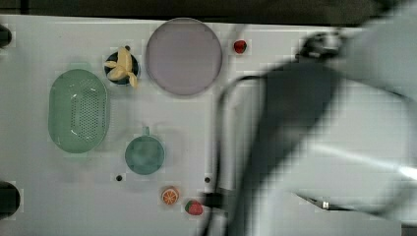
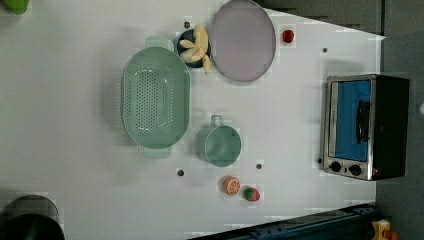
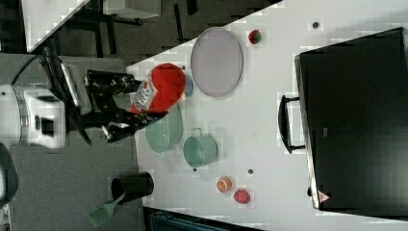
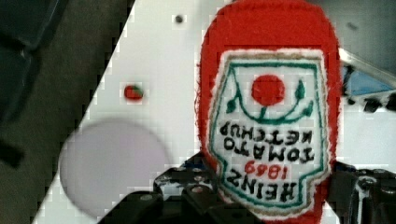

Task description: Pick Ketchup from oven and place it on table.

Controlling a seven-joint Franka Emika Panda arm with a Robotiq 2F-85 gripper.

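Ketchup (image 4: 268,107) up close, clamped in the tool (image 3: 126,103).
It hung high above the tabletop, well apart from the oven (image 2: 367,126).

In the right view the arm reaches in from the right view's left, held high above the table. Its black gripper (image 3: 137,103) points right and has its fingers (image 4: 187,193) closed around the ketchup (image 3: 161,89).

White table (image 2: 75,150), oven (image 2: 365,125), green colander (image 2: 156,97), teal cup (image 2: 220,145), grey plate (image 2: 242,40), orange slice (image 2: 231,185), strawberries (image 2: 251,193).
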